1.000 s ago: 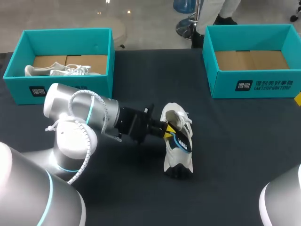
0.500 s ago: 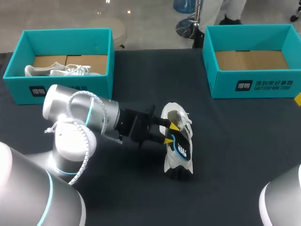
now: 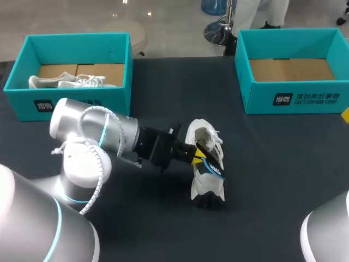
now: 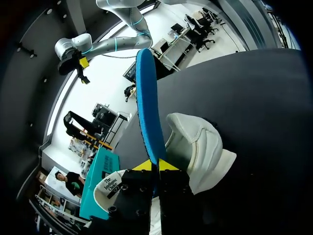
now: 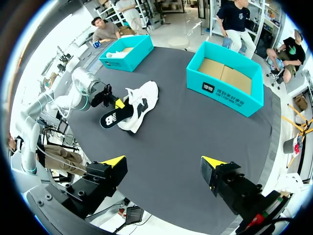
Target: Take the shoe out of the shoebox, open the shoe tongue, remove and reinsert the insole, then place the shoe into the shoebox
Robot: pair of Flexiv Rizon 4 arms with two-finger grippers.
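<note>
Past unboxing: shoe (image 3: 206, 188) out on the table (image 3: 283, 180) between the two boxes, left gripper (image 3: 197, 155) clamped on the blue insole (image 3: 211, 166), held edge-up with one end at the shoe opening. Mid insole step by the look of it, re-boxing not yet done; right gripper (image 5: 164, 169) spread wide, holding nothing, well apart from the shoe. Left shoebox (image 3: 16, 103) holding a second white shoe (image 3: 65, 83); right shoebox (image 3: 262, 103) showing only its cardboard floor (image 3: 292, 69).

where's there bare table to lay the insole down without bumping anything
Bare table lies between the shoe and the right shoebox, and along the near edge right of the shoe. That box is empty too. Crowded: the left arm fills the stretch left of the shoe, fingers shut on the insole; the left shoebox holds another shoe.
</note>
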